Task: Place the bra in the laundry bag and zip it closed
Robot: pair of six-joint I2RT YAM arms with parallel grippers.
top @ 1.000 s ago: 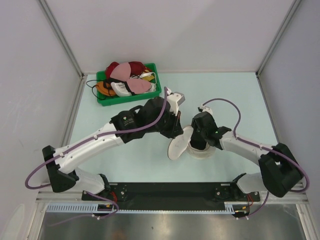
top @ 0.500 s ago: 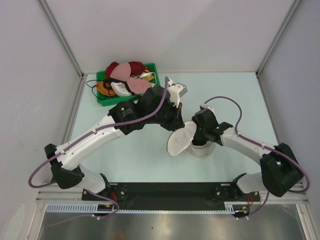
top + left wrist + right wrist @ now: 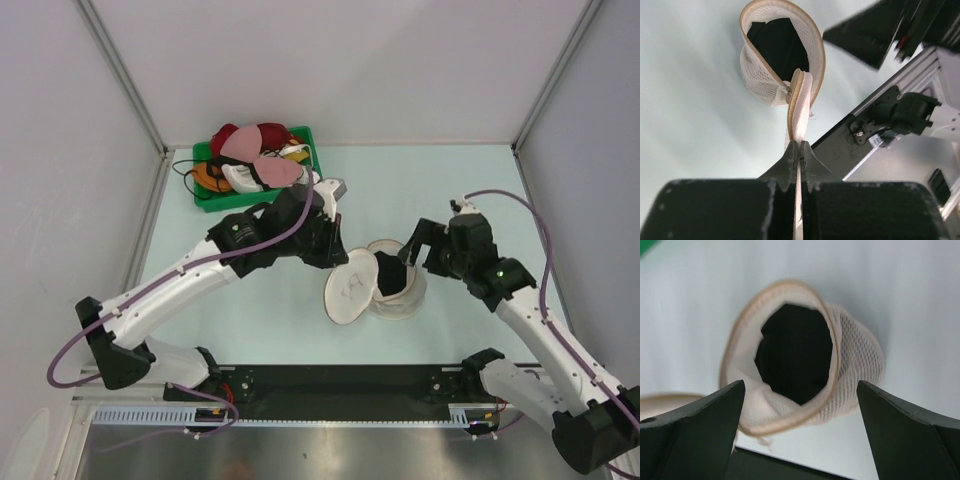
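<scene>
Left arm (image 3: 170, 290) and right arm (image 3: 535, 325): white shells, black joints (image 3: 245, 240)
Purple cables (image 3: 52, 368) are looping along both; the left gripper (image 3: 799, 150) and right gripper (image 3: 800, 385) are showing black fingers (image 3: 785, 167).

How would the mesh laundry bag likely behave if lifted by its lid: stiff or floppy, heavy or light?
The laundry bag is probably floppy: its mesh wall creases near the rim. Likely light, since the left tool holds the lid up by a thin pinch on its edge. The bra inside may make it swing or tip.
</scene>
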